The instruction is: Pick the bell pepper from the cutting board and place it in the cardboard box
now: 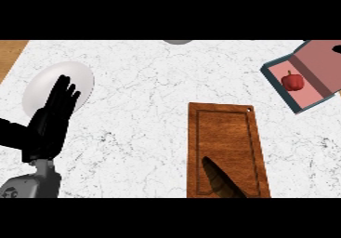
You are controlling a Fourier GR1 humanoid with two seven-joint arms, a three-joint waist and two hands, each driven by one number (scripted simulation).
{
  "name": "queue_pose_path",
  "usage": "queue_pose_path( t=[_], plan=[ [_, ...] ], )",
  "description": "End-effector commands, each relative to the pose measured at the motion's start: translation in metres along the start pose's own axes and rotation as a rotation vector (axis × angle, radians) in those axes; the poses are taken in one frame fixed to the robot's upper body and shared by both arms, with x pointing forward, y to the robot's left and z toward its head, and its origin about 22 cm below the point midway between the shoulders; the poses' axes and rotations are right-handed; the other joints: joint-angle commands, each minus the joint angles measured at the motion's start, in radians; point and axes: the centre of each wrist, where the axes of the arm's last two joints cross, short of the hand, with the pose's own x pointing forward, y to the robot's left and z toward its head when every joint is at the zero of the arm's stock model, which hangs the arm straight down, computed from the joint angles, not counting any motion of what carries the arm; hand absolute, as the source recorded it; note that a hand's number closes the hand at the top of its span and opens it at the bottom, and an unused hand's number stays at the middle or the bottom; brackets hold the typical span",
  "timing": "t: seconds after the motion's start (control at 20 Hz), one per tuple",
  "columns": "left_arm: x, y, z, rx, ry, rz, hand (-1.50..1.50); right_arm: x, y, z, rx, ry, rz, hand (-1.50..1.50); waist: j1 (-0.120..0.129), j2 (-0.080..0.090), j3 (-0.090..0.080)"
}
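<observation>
A white marble worktop (166,93) with fine grey veins fills most of the view. Along its left edge runs a strip of light brown wood (4,58), widest at the top left corner. A pale grey plate (55,86) lies flat on the worktop at the left side, partly hidden on its lower right. At the top edge, near the middle, the rim of a small grey round thing (177,42) shows, too cut off to tell what it is
</observation>
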Motion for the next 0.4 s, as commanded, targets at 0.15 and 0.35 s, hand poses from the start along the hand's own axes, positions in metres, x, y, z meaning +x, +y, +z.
queue_pose_path(
  t=[0.15,0.35],
  plan=[
    [-0.012,-0.018,0.008,-0.026,-0.003,-0.016,0.0,-0.01,-0.055,0.008,-0.053,-0.019,-0.059,-1.5,0.0,0.0,0.0],
    [0.005,-0.009,-0.006,0.003,-0.003,-0.006,0.0,-0.025,-0.075,0.022,-0.046,-0.02,-0.048,-1.5,-0.001,0.001,0.0]
  ],
)
